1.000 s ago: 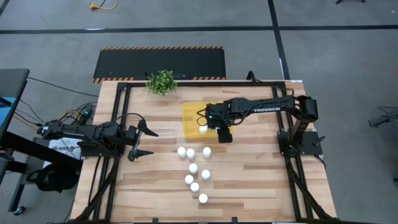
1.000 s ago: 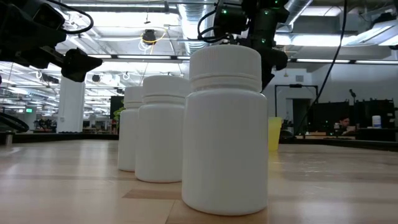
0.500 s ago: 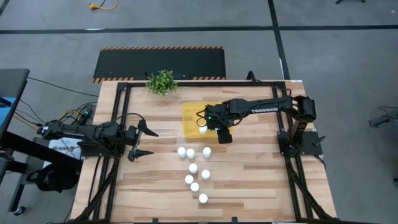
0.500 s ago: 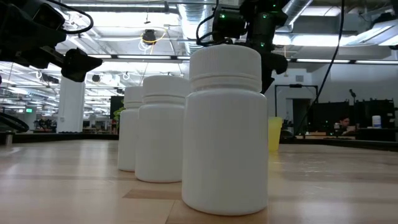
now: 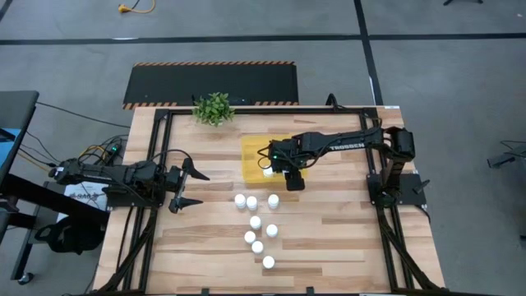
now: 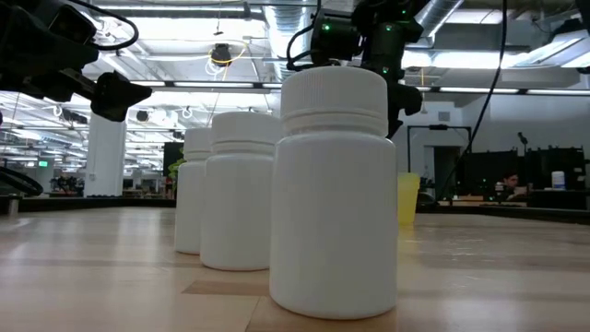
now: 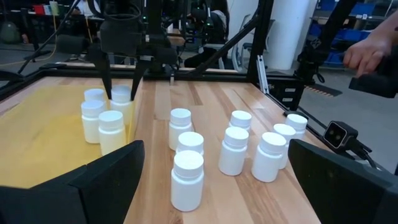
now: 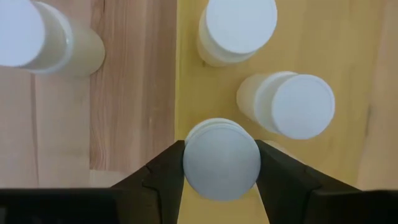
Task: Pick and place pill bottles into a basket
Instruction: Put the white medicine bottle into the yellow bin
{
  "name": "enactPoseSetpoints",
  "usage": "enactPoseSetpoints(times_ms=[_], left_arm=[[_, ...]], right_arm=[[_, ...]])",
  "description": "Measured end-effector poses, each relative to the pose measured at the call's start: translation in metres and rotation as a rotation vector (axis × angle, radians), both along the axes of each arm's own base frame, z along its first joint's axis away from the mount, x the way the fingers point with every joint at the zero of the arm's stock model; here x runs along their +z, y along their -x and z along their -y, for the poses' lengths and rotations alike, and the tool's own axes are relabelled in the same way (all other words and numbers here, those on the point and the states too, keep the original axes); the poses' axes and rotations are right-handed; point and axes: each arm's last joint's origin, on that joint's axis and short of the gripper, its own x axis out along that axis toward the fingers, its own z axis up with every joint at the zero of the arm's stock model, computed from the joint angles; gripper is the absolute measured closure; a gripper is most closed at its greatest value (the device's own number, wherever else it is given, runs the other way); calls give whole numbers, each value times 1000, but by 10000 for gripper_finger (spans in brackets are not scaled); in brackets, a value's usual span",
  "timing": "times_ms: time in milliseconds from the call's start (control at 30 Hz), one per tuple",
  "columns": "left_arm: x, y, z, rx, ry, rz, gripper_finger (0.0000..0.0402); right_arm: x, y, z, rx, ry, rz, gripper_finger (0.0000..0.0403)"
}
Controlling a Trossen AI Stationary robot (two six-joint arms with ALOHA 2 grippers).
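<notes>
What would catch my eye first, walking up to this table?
Probably the yellow tray mid-table, where the right gripper grips a white pill bottle beside three bottles already inside. Next, the loose bottles on the wood below it, and the small green plant at the far edge.

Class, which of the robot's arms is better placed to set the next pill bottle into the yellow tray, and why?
The right: its pincer is shut on a bottle above the yellow tray. The left pincer waits open near the table's left edge.

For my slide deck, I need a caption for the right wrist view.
Right gripper holds a pill bottle over the yellow tray beside three placed bottles.
</notes>
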Motion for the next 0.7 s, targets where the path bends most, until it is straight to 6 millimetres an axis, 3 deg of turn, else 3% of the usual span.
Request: enactPoseSetpoints(times_ms=[267,700], left_arm=[[0,0,0,0,-1,0,15],[0,0,0,0,-6,1,15]], right_arm=[[0,0,0,0,0,-1,212],[0,0,0,0,0,-1,226]])
